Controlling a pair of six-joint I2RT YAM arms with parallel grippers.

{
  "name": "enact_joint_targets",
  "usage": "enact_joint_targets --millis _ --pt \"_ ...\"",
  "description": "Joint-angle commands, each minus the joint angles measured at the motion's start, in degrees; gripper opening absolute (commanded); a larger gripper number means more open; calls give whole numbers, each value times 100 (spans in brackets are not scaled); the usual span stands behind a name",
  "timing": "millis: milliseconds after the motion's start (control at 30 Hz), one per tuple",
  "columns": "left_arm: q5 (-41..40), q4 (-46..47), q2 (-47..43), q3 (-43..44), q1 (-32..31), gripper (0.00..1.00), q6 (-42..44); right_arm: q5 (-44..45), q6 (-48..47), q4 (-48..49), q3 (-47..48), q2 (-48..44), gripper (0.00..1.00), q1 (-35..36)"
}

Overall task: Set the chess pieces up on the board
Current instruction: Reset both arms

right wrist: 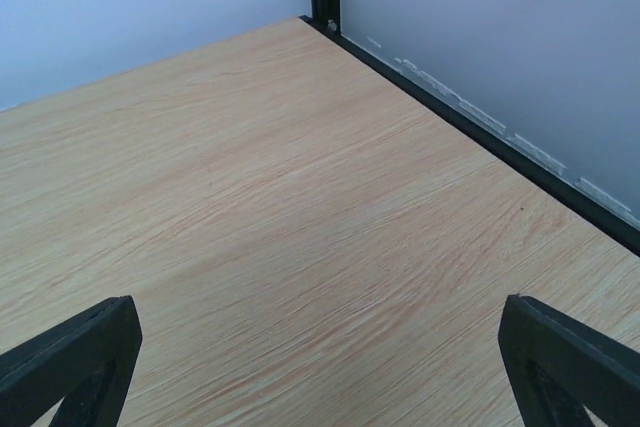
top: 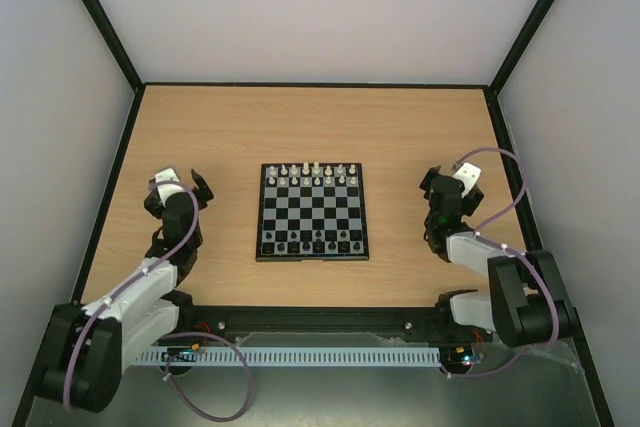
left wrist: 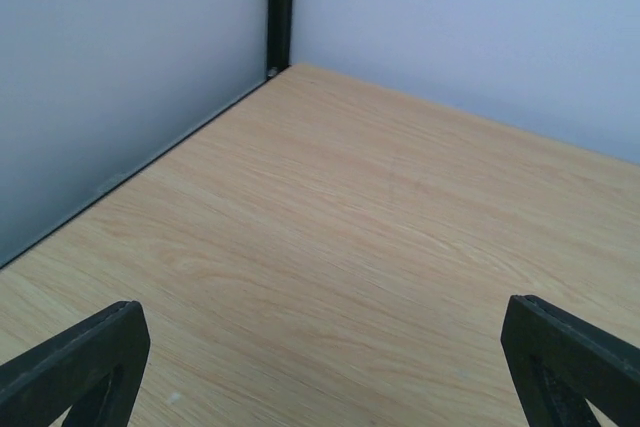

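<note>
The small chessboard [top: 312,212] lies in the middle of the wooden table. White pieces [top: 316,174] stand in its two far rows. Black pieces [top: 312,240] stand in its two near rows. My left gripper [top: 188,183] is open and empty, to the left of the board. My right gripper [top: 440,185] is open and empty, to the right of the board. In the left wrist view the fingertips [left wrist: 90,357] stand wide apart over bare wood. In the right wrist view the fingertips [right wrist: 570,357] also stand wide apart over bare wood. No piece shows in either wrist view.
Pale walls with black corner posts [top: 105,32] close in the table on three sides. A black rail [top: 320,322] and a white cable strip [top: 300,356] run along the near edge between the arm bases.
</note>
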Motion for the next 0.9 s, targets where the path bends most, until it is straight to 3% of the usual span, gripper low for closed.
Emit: enact_joint_targets --millis 0,133,200,233,400,500,633,733,800,867 --pt "332 1202 535 68 578 100 339 372 -222 1124 -92 341 99 -96" --pt "954 2358 1474 -253 1163 99 158 354 -269 2046 -397 774 99 -154" --pt "1284 2210 1817 47 1249 100 290 336 -374 2671 -491 1192 99 -200" --pt "1302 2515 1985 36 1272 100 282 227 -234 2139 -329 1132 99 -204" --pt "1463 2238 2943 855 1356 100 609 -728 -755 2814 -626 1163 99 -231" --pt "1292 2934 3083 633 1400 100 664 -1005 -874 3399 -979 1128 99 -235" --pt "1374 2711 3166 768 1514 99 537 -1054 -915 3329 -892 1192 99 -229" --pt "1271 2724 3149 745 1512 100 493 -1898 -1448 4708 -1395 1660 99 -199" --pt "1281 2819 3119 688 1503 100 515 -1868 -1339 4005 -1217 1419 99 -180" --pt "1342 3095 3054 519 1488 99 574 -1682 -1265 3938 -1027 1595 99 -216"
